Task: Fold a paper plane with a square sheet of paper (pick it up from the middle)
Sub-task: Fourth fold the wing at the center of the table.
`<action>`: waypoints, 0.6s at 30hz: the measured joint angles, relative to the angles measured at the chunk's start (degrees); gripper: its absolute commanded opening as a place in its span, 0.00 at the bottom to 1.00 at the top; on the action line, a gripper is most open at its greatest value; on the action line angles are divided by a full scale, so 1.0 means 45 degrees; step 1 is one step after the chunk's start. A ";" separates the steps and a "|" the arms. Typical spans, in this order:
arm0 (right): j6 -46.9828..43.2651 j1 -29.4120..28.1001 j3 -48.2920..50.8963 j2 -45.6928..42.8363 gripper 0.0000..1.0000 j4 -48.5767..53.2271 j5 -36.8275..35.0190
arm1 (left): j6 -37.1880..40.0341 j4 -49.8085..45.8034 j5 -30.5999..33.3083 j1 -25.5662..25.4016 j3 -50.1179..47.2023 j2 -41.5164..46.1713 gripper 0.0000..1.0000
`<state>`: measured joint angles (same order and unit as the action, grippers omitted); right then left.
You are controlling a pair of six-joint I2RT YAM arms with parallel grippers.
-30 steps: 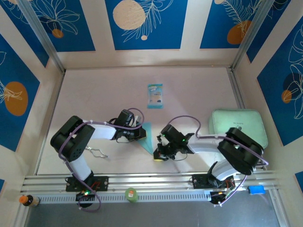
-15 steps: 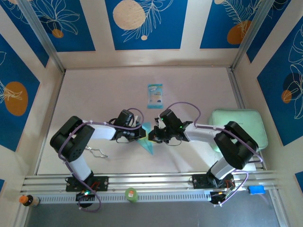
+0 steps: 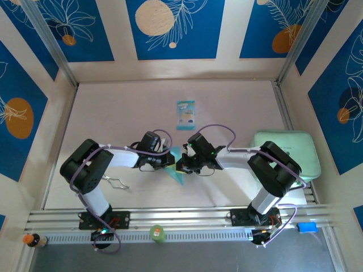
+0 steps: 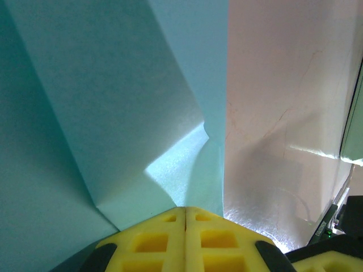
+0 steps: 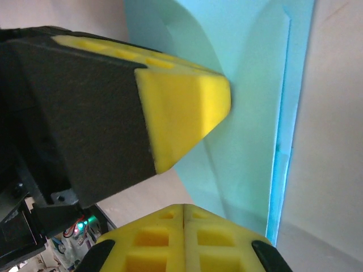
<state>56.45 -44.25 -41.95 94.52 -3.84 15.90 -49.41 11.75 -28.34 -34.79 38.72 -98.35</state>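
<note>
Left gripper (image 3: 170,161): just left of centre in the top view; jaws clenched, yellow pads (image 4: 164,226) flush together, tip against the paper.
Right gripper (image 3: 181,165): just beside the left one, tips facing; jaws clenched too, and whether either pair pinched paper could not be told.
Paper (image 3: 178,174): light blue, partly folded, on the worktop (image 3: 113,113) between both tips; one creased flap (image 4: 113,102) rose off the surface.
Pad (image 3: 295,148): pale green, at right, well apart.
Packet (image 3: 185,115): teal-and-white, above centre, farther back.
</note>
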 measured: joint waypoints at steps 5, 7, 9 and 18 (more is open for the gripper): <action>0.0005 0.0000 -0.0204 0.0495 0.00 -0.0155 0.0029 | 0.0000 0.0000 0.0000 0.0000 0.0000 0.0000 0.00; 0.0005 0.0000 -0.0257 0.0733 0.00 -0.0189 0.0039 | 0.0000 0.0000 0.0000 0.0000 0.0000 0.0000 0.00; -0.0005 0.0000 -0.0277 0.0913 0.00 -0.0029 0.0000 | 0.0000 0.0000 0.0000 0.0000 0.0000 0.0000 0.00; 0.0044 0.0005 0.0321 0.1015 0.00 -0.0724 0.0039 | 0.0117 -0.0306 0.0073 0.0000 0.0029 0.0170 0.02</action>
<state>56.64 -44.23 -40.51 99.09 -7.09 16.08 -48.88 10.37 -28.01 -34.79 38.85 -97.58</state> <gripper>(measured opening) 0.049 0.064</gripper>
